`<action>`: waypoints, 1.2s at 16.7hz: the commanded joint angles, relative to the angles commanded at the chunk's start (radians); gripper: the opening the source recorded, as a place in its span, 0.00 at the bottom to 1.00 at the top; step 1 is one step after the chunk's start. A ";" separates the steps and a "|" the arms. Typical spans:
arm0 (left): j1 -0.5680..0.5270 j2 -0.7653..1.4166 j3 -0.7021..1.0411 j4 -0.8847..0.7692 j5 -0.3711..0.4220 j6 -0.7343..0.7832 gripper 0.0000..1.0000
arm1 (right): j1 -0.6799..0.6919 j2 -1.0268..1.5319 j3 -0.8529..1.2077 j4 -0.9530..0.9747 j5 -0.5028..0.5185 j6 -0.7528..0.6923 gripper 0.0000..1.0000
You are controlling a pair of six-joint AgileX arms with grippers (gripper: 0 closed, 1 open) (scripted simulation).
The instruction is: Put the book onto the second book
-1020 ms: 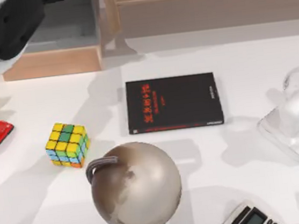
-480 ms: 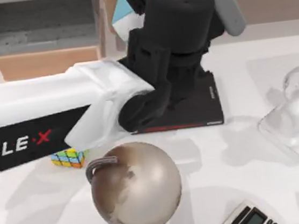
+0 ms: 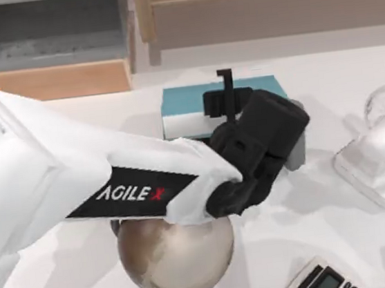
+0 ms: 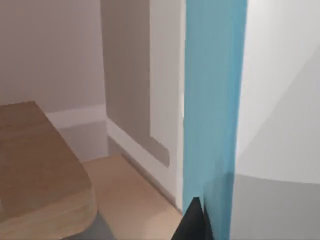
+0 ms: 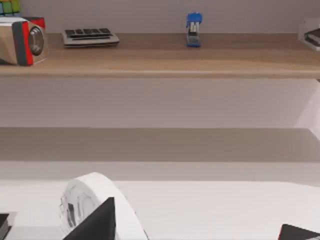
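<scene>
The left arm reaches across the table (image 3: 371, 249) from the top view's nine o'clock side, and its black wrist hides most of what lies under the teal-blue book (image 3: 194, 100); the second book cannot be made out beneath it. The book lies flat just past the table's centre toward twelve o'clock, its white page edges facing six o'clock, partly covered by the left gripper (image 3: 226, 93), whose thin black fingers straddle the book's far portion, closed narrowly on it as far as can be seen. In the left wrist view the book's cover (image 4: 210, 110) runs as a blue band with one dark fingertip (image 4: 192, 222) against it. White lettering on the arm reads "AGILEX". The globe (image 3: 176, 246) at six o'clock is partly hidden by the arm; a calculator (image 3: 318, 282) is cut off at five o'clock. The right gripper (image 5: 200, 230) hangs near a clear fan (image 5: 95, 205), its fingers well apart
</scene>
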 joint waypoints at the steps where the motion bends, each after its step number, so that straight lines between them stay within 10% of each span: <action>1: 0.001 0.008 -0.002 -0.002 0.000 0.003 0.00 | 0.000 0.000 0.000 0.000 0.000 0.000 1.00; 20: 0.010 0.021 0.008 0.007 0.007 0.011 0.00 | 0.000 0.000 0.000 0.000 0.000 0.000 1.00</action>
